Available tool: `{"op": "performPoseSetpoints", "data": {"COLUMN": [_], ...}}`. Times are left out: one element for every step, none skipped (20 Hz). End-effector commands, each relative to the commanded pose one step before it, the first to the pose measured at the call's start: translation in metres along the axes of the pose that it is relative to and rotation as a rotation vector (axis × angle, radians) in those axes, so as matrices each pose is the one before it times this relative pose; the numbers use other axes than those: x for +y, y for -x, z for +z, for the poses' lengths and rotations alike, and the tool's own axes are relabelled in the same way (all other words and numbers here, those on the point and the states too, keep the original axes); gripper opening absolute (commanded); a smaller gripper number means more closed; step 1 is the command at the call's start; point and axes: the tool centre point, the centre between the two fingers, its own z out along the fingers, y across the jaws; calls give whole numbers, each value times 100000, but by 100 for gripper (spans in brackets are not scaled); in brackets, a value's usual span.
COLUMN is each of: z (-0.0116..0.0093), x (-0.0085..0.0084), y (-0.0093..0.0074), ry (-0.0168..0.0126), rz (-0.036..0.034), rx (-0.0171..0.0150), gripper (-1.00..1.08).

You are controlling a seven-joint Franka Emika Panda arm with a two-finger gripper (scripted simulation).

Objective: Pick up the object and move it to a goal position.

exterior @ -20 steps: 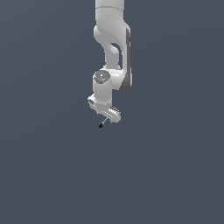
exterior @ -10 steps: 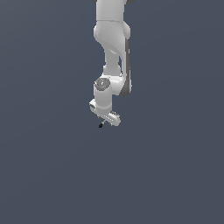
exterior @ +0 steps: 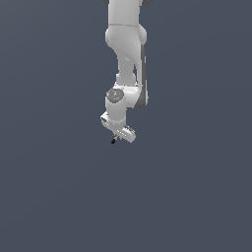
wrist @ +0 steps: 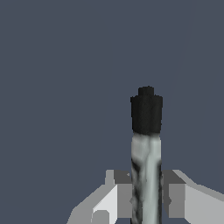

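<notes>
White arm [exterior: 127,59] hangs down from the top of the exterior view, against a flat, even dark grey-blue background; no desk edge, corner or surface line can be made out in either view, so nothing can be placed against one. The wrist section sits at the arm's lower end, with a round joint cap facing the camera, and the pincer [exterior: 117,136] is mounted beneath it, tilted a little toward the exterior view's left. The stick [exterior: 114,141] pokes out just below the pincer, very small next to the white housing; only its dark tip and a sliver of pale shaft are legible there. The wrist view gives the better reading: the stick [wrist: 147,153] runs straight out from between the fingers [wrist: 177,199], with a mottled pale grey shaft and a short black cap at the far end, the cap topped by a narrower black nub. The two grey finger pads sit flush against either side of the shaft with no visible gap, so the pincer is clamped onto the stick. The stick is gripped but not yet lifted. No goal marker can be made out in either view.
</notes>
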Motion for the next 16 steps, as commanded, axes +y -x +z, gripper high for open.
{"op": "performPoseSetpoints", "data": {"z": [18, 0, -12, -16, -47, -79, -111, -142, -174, -206, -238, -269, -302, -328, -354, -379], "x": [12, 0, -1, -19, -58, -96, -134, -173, -212, -251, -289, -328, -363, -400, -433, -464], "y": [-18, 0, 4, -12, -35, -59, -82, -106, -130, -154, -178, -202, -226, -247, -268, -288], "ry": [9, 0, 0, 0, 0, 0, 0, 0, 0, 0, 0, 0, 55, 0, 0, 0], "rz": [27, 0, 0, 0, 0, 0, 0, 0, 0, 0, 0, 0, 7, 0, 0, 0], "rx": [16, 0, 0, 0, 0, 0, 0, 0, 0, 0, 0, 0, 41, 0, 0, 0], "gripper": [-100, -100, -100, -100, -100, -100, -100, -100, -100, -100, -100, -100, -100, -100, -100, -100]}}
